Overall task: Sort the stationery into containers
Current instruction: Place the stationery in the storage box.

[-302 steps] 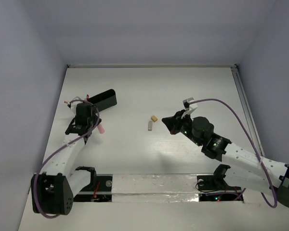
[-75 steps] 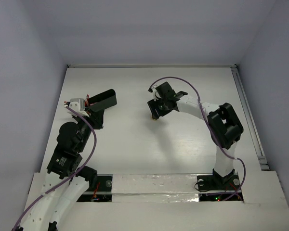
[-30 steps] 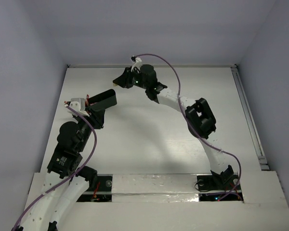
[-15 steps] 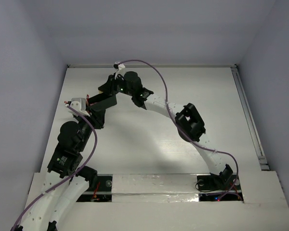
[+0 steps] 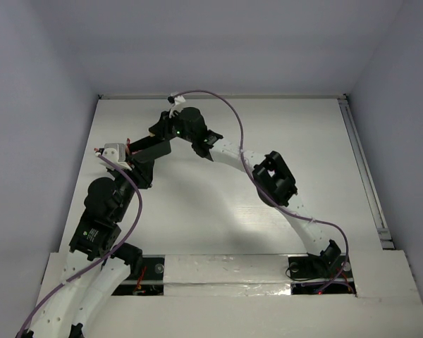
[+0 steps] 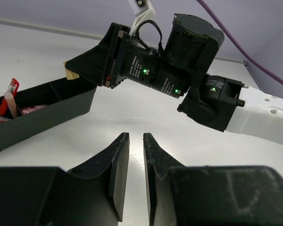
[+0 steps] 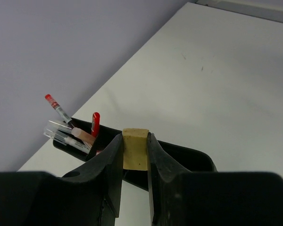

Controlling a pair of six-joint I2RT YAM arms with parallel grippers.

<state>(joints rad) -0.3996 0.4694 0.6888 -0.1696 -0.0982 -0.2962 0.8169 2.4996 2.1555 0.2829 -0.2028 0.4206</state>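
My right gripper (image 7: 135, 136) is shut on a small beige eraser block (image 7: 135, 149) and holds it just above the long black box (image 7: 184, 157). The box's far end holds red and clear pens (image 7: 68, 128), standing tilted. In the top view the right gripper (image 5: 158, 131) hovers over the box (image 5: 154, 148) at the back left. My left gripper (image 6: 136, 136) is empty, its jaws nearly together with a slim gap, high over the table next to the box (image 6: 42, 113). In the left wrist view the eraser (image 6: 70, 70) shows at the right gripper's tip.
The right arm (image 5: 268, 176) stretches across the middle of the table to the back left. The left arm (image 5: 102, 211) stands close to the box's near side. The left wall is close behind the box. A rail (image 5: 359, 162) runs along the right edge.
The right gripper carried the beige eraser from the middle of the table to the back left. It now hovers over the black box. The left arm has moved up.
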